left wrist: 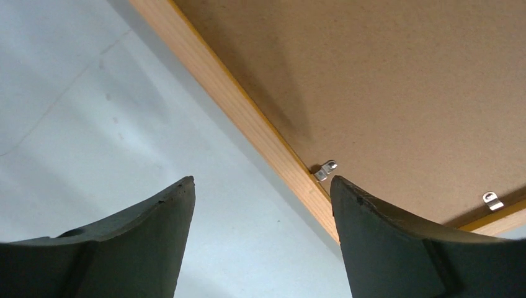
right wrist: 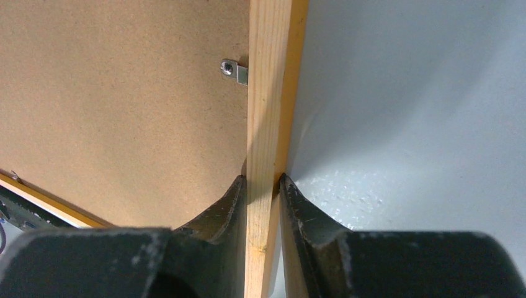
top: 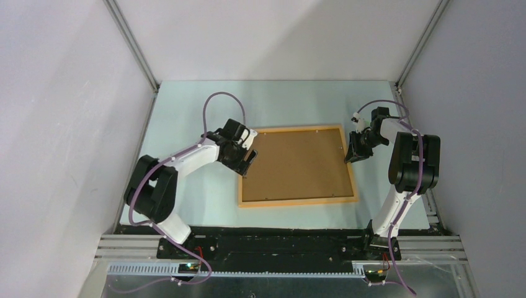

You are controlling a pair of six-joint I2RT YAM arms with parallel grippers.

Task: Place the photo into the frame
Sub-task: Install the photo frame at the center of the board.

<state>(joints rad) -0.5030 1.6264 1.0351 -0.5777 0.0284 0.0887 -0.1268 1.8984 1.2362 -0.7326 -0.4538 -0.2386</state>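
Observation:
The frame, thin light-orange wood, lies on the table with a brown backing board filling it. The photo is hidden. My right gripper is shut on the frame's right rail, one finger over the board and the other on the outer side; the pinch shows at the right gripper. My left gripper hangs at the frame's left rail. The left gripper is open with nothing between its fingers; one fingertip is over the table, the other over the rail.
Small metal clips sit along the inner edge of the rails over the board. The pale table surface surrounds the frame. Grey enclosure walls stand close on the left, right and back.

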